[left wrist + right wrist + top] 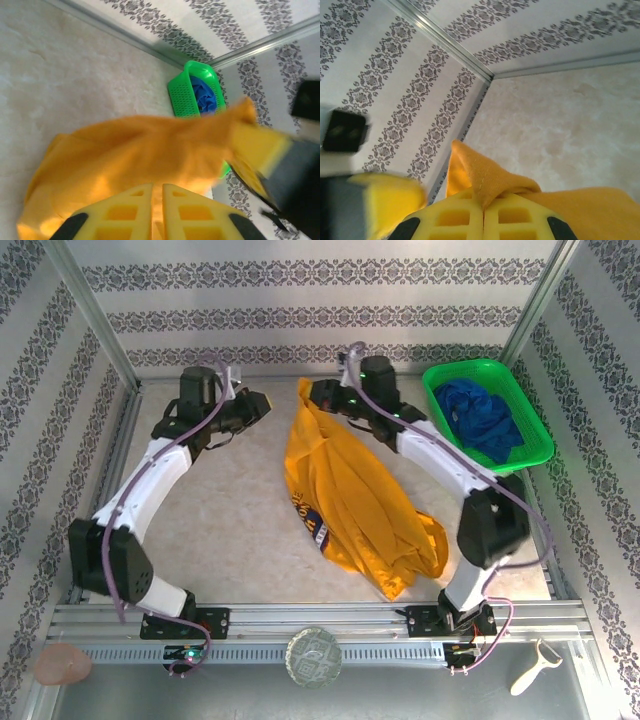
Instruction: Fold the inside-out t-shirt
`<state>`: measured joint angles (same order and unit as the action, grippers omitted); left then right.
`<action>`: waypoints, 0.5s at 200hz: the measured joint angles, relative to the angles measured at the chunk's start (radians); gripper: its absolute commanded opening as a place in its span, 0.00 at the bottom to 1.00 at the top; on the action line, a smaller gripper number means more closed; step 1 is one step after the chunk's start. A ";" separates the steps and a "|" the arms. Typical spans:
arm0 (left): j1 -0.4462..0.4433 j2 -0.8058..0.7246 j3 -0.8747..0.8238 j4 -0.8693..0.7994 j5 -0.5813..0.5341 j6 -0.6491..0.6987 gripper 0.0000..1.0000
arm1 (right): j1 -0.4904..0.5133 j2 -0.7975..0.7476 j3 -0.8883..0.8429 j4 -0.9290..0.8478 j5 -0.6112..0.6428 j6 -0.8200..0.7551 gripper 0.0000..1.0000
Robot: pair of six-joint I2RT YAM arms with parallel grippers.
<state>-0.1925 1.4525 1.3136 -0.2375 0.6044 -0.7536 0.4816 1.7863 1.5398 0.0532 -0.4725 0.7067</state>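
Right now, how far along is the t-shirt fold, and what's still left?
Done: nothing is folded yet; the mustard t-shirt lies bunched and creased on the table. In hand: the right gripper is shut on an edge at the shirt's far end, the cloth peaking between its fingers. The left gripper is shut beside the shirt, holding nothing. Left: spread it flat, then make every fold.

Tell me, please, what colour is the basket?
The basket is bright green, shown best in the top external view.
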 measured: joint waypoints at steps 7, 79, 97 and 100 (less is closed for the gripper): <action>0.000 -0.040 -0.016 0.001 -0.007 0.007 0.32 | 0.014 0.055 0.066 0.003 0.012 0.001 0.41; -0.056 -0.238 -0.232 0.025 -0.044 -0.026 0.47 | -0.026 0.054 0.086 -0.155 0.082 -0.048 0.84; -0.153 -0.235 -0.281 0.021 -0.080 -0.036 0.49 | -0.079 -0.108 -0.135 -0.211 0.143 -0.066 0.84; -0.172 -0.235 -0.285 0.019 -0.090 -0.038 0.49 | -0.087 -0.133 -0.169 -0.217 0.148 -0.071 0.84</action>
<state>-0.3641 1.2179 1.0286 -0.2180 0.5148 -0.7914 0.3946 1.6531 1.3705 -0.1635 -0.3244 0.6357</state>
